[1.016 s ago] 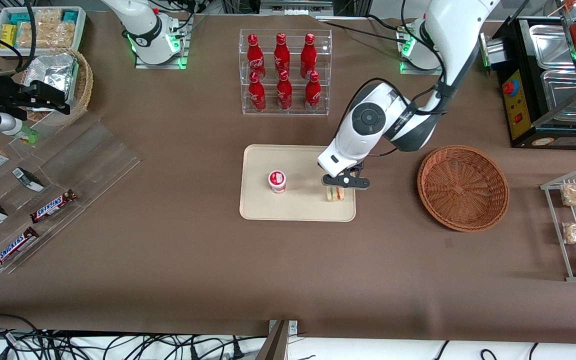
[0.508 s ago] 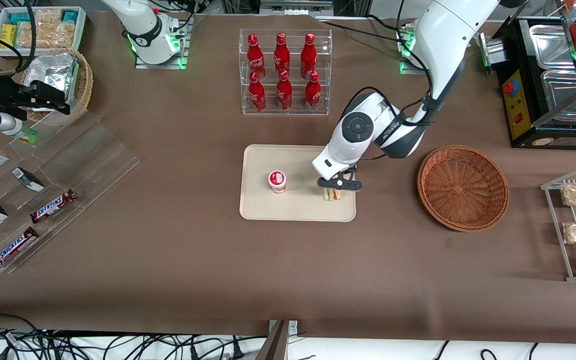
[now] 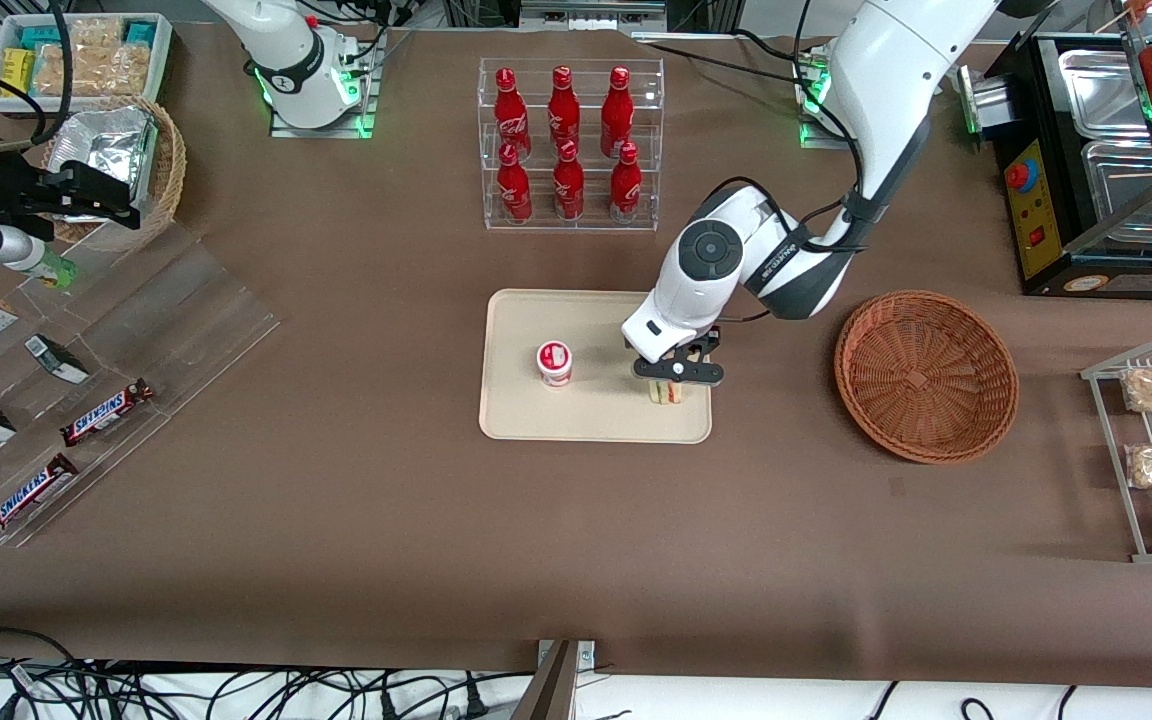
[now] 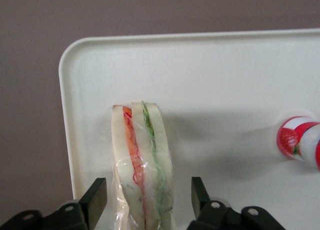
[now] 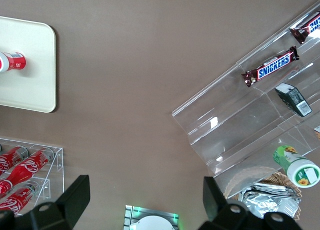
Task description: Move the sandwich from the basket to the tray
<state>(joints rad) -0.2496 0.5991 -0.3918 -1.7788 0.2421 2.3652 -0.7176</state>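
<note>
End effector point(image 3: 677, 372) | over tray point(image 3: 516, 415) | wrist view: fingers point(image 4: 98, 197) spread clear of upright sandwich point(image 4: 142, 165)

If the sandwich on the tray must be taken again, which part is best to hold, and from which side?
Probably from above, across the two flat bread faces. The sandwich stands on edge on the tray, filling layers facing up, and the open claw already has one finger beside each bread face, clear of the wrap.
</note>
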